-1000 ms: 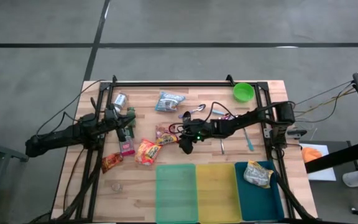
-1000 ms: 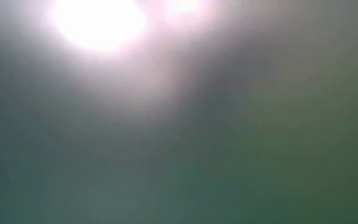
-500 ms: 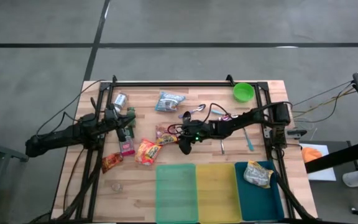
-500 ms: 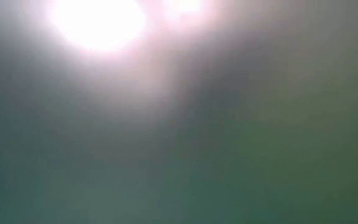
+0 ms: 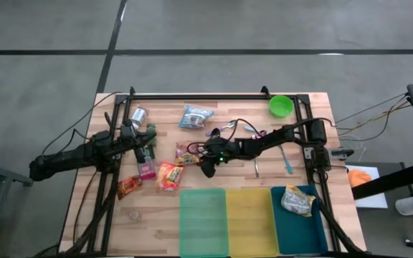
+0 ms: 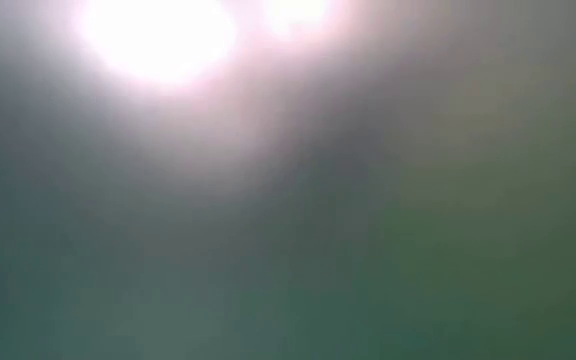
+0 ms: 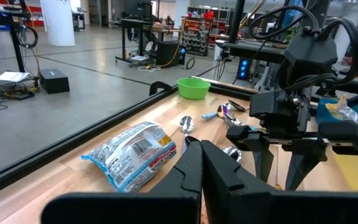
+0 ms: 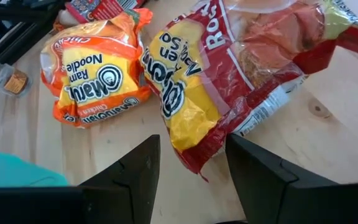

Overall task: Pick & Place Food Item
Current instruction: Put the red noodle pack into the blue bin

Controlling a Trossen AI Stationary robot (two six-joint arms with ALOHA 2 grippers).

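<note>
Right gripper (image 5: 205,169), fingers (image 8: 129,177) spread, above the red-yellow snack packet (image 8: 229,68) mid-surface (image 5: 221,115); left gripper (image 7: 201,163), fingers pressed together, waits at left.

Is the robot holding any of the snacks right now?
No, nothing is held. The right gripper hangs open above the red and yellow snack bag, its fingers not touching it. The left gripper is shut and empty.

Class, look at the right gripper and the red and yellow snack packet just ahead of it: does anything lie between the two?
Nothing visible does. The right gripper hangs open over bare wood, with the red and yellow packet directly ahead of its fingers. The orange noodle packet lies beside that packet, off the line between them.
</note>
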